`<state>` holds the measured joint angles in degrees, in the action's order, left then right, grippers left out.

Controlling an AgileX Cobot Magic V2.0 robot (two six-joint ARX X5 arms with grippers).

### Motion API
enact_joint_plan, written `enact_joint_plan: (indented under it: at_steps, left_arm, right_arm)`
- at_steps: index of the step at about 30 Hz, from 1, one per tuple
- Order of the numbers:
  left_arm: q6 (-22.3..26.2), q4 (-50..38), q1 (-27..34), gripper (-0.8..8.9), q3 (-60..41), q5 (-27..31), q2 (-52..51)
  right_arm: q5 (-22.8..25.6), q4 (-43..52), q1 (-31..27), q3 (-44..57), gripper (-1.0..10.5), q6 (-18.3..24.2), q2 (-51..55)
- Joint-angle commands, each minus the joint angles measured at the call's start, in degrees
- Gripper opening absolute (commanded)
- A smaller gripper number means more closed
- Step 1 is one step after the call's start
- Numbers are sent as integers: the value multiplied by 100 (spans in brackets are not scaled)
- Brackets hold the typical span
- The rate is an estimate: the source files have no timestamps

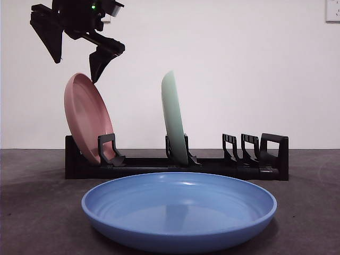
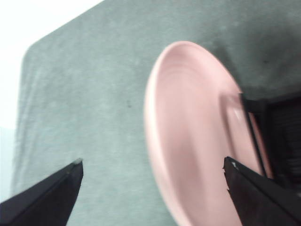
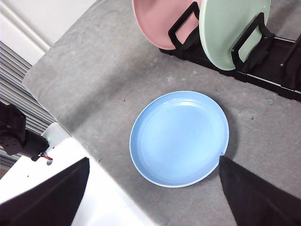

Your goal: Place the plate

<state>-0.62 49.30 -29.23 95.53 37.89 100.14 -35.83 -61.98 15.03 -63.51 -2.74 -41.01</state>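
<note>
The pink plate (image 1: pixel 86 118) already leans in the end slot of the black rack (image 1: pixel 175 164) beside a green plate (image 1: pixel 174 118), the left hand (image 1: pixel 74 50) spread just above it, while a blue plate (image 1: pixel 179 209) lies on the bench (image 1: pixel 37 212) below the spread right hand (image 3: pixel 153 188).

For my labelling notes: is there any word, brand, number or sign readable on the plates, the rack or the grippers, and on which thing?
None can be read.
pink plate, green plate, blue plate: plain, no print.
black rack: no marking visible.
left gripper: only a green light, no text.
</note>
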Motion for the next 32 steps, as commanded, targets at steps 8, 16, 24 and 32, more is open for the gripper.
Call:
enact_joint_plan:
  at_steps: [8, 16, 24, 32]
  left_arm:
    - [63, -52, -4, 368, 164, 155, 245]
    - [66, -13, -4, 274, 164, 155, 337]
    - [61, 35, -4, 106, 164, 111, 341]
    - [63, -98, -11, 14, 168, 111, 341]
  right_arm:
    - [-20, 44, 15, -101, 441, 44, -33]
    - [-22, 44, 15, -98, 441, 44, -33]
    - [-24, 39, 15, -98, 441, 42, -33]
    - [-37, 42, 15, -98, 441, 42, -33]
